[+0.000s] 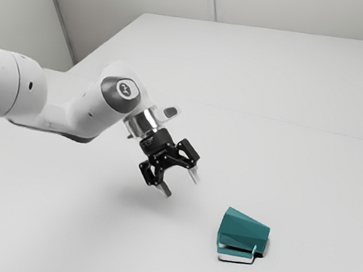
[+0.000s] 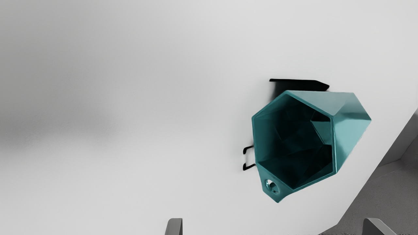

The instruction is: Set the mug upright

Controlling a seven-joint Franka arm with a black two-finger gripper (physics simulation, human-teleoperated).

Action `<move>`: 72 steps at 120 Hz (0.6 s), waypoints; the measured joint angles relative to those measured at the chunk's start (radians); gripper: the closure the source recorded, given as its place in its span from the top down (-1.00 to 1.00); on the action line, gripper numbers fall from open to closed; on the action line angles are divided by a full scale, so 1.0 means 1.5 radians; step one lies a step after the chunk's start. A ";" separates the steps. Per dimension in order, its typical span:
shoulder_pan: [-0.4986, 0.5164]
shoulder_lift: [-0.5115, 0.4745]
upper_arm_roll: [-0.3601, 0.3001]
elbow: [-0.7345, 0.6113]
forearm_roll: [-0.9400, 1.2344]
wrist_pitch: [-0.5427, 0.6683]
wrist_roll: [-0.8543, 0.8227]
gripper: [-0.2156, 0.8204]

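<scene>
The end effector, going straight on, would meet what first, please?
Probably the teal mug, at its mouth or handle, though depth is unclear and the tabletop short of it might come first.

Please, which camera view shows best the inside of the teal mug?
The wrist view, because it looks into the mug through its opening, down to the angular inner walls. The exterior view shows the mug's outside, lying on the table, with its inside hidden.
</scene>
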 joint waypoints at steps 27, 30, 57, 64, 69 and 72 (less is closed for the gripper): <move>-0.025 0.045 -0.011 -0.002 -0.087 0.029 -0.026 0.58; -0.026 0.051 -0.012 0.000 -0.097 0.033 -0.029 0.58; -0.030 0.084 -0.045 0.014 -0.183 0.079 -0.043 0.58; -0.031 0.090 -0.055 0.015 -0.204 0.089 -0.046 0.58; -0.031 0.095 -0.060 0.015 -0.218 0.095 -0.048 0.58; -0.031 0.098 -0.063 0.016 -0.227 0.098 -0.049 0.58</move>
